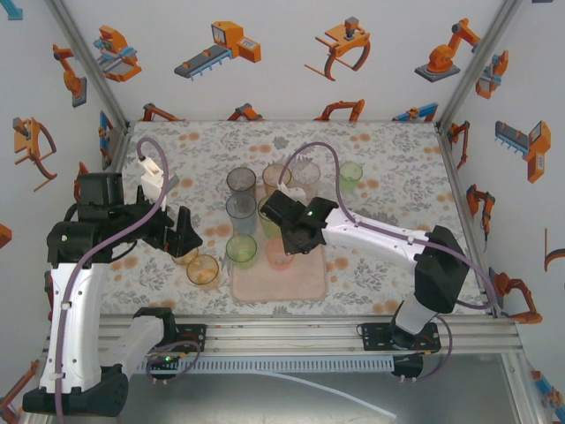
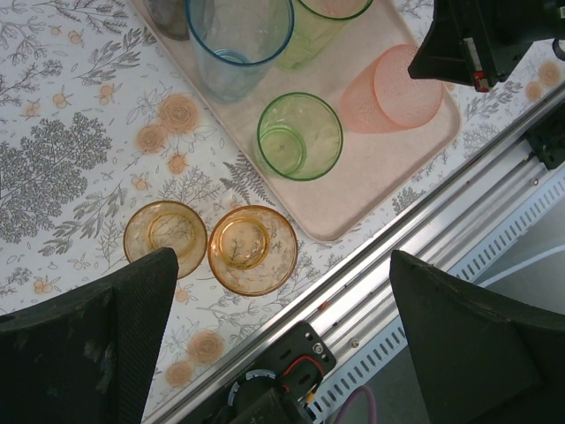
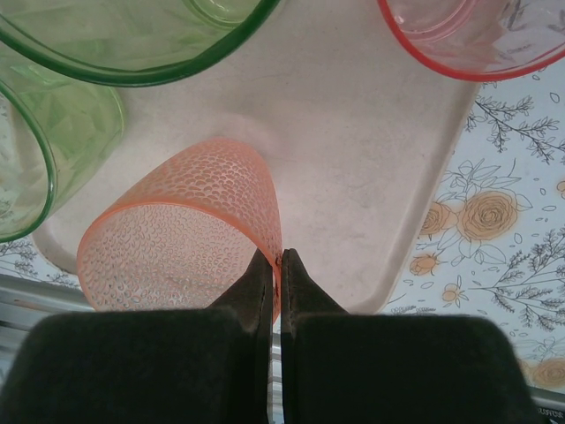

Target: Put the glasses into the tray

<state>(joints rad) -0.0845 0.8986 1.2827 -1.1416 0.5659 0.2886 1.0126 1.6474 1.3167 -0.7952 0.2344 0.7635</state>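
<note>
Right gripper (image 3: 279,258), closest to the lens in right wrist view: fingers (image 3: 256,291) pressed together, pinching the wall of the pink dimpled tumbler (image 3: 185,238) at its rim. Tumbler is tilted, mouth toward the camera, over the near end of the tray (image 3: 371,159). Whether its base touches the tray cannot be told. Left of it, on the tray, stand the near green tumbler (image 3: 44,159) and, further in, the far green tumbler (image 3: 132,53).

Left gripper (image 2: 282,265), left wrist view: jaws wide apart, nothing btwn them. It hangs above the paler amber tumbler (image 2: 164,238) and deeper amber tumbler (image 2: 252,250). Both are upright on the floral cloth (image 2: 53,159), side by side, just beside the tray's near left edge and off the tray.

Top view: near green tumbler, blue tumbler (image 1: 241,210) and grey tumbler (image 1: 240,181) form a column along the tray's left side, near to far. A peach tumbler (image 1: 275,177) and clear tumbler (image 1: 306,172) stand at the tray's far end; on or off the tray not clear. A lone green tumbler (image 1: 351,175) stands on the cloth, far right, apart from the tray.
</note>
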